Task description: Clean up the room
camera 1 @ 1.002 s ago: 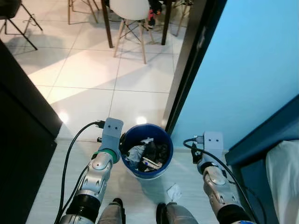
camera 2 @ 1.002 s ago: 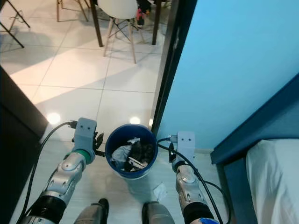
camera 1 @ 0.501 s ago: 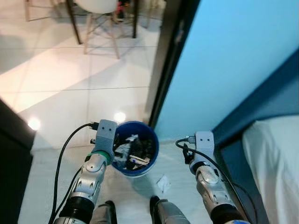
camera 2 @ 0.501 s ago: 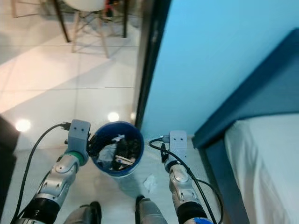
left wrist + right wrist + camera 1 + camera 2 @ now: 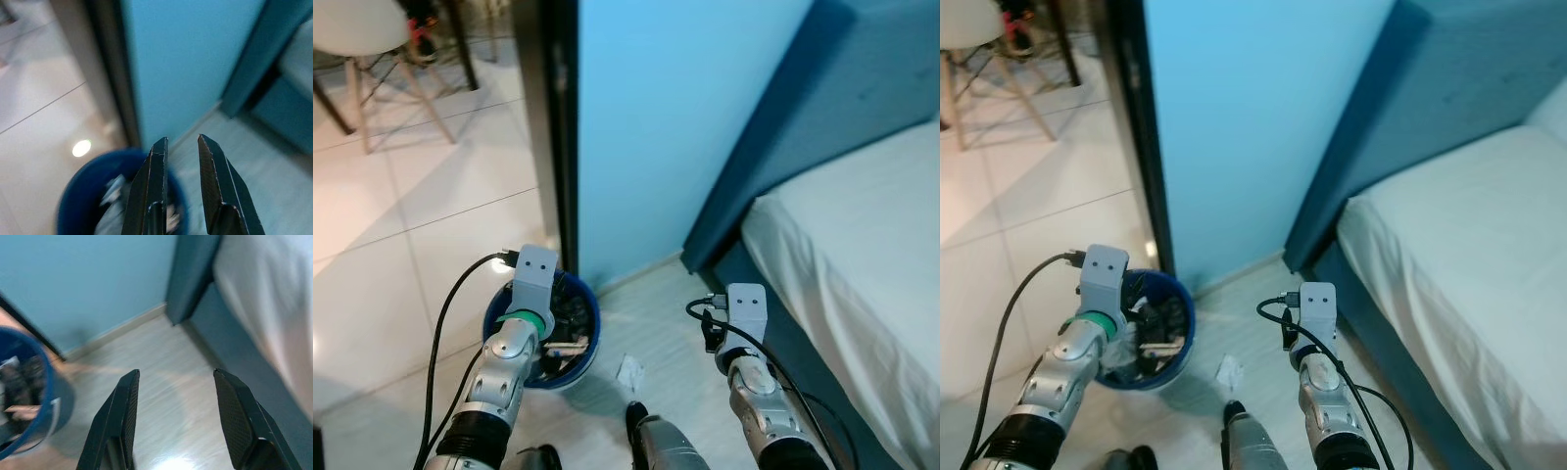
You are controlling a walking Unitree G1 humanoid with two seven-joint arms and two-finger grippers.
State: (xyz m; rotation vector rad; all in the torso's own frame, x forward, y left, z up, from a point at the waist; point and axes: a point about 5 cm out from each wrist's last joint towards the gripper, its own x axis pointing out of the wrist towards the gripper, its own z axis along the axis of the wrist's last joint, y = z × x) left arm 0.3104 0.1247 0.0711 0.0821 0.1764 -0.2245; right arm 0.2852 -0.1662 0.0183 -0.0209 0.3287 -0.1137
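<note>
Bed newly in view, bin seemingly unmoved, camera turned right.

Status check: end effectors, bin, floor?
Both end effectors empty: left over blue bin, right open. Bin full. Paper scrap on floor beside it.

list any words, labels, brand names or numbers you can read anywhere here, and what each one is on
None: no readable text stands anywhere in these views.
Blue bin: the trash inside carries no lettering that can be made out; it is too small and blurred.
Crumpled scrap on the floor beside the bin: no print can be made out.
Left gripper and right gripper: no markings visible.
Bed and blue wall: plain, with no signs.
</note>
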